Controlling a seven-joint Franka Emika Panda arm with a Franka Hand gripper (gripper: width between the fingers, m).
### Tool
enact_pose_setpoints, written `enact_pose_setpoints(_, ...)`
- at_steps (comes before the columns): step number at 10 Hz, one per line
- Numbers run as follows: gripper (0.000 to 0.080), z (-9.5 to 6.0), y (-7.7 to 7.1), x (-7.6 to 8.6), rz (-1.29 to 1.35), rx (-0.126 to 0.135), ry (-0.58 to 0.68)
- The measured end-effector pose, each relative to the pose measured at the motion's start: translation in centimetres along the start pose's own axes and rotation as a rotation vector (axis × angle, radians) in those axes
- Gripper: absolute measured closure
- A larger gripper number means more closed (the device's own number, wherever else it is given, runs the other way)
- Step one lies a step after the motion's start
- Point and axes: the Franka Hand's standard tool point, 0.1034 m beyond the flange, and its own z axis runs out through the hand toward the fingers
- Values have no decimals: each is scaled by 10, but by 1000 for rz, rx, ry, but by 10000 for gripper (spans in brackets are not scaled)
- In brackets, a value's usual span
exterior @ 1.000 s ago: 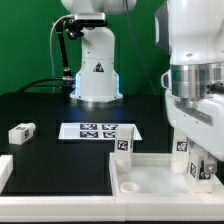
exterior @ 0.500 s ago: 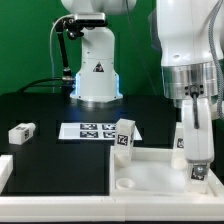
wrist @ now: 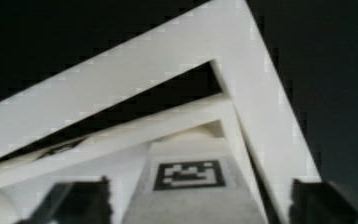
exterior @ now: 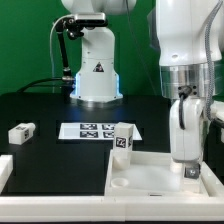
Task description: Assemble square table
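The white square slab [exterior: 150, 172] lies underside up at the front of the exterior view's right, and its rim shows in the wrist view [wrist: 158, 90]. One tagged leg [exterior: 123, 140] stands upright at its back left corner. My gripper [exterior: 188, 166] reaches down at the slab's front right corner and hides the leg there in the exterior view. In the wrist view that tagged leg [wrist: 190, 172] stands between my gripper's [wrist: 194, 206] two fingers [wrist: 78, 200], with a narrow gap on each side. The gripper looks open around the leg. Another leg [exterior: 22, 131] lies loose on the exterior view's left.
The marker board [exterior: 90, 130] lies flat behind the slab. The white domed robot base [exterior: 97, 72] stands at the back with cables beside it. A white piece [exterior: 4, 170] shows at the left edge. The table [exterior: 60, 160] is black.
The gripper has turned about its vertical axis and shifted slightly left over the front right corner. The leg tag seen there before is now hidden behind it.
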Motion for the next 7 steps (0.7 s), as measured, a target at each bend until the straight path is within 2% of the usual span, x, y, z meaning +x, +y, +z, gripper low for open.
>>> enact_pose_setpoints(1, 186, 0, -1, 1, -5, 1, 0)
enact_pose_setpoints(2, 161, -10, -4, 12, -76, 23, 0)
enact_pose_setpoints(4, 152, -36, -13, 47, -153, 58, -1)
enact_pose_setpoints(5, 152, -41, -17, 57, -143, 64, -3)
enact_pose_setpoints(7, 151, -36, -12, 52, -154, 57, -2)
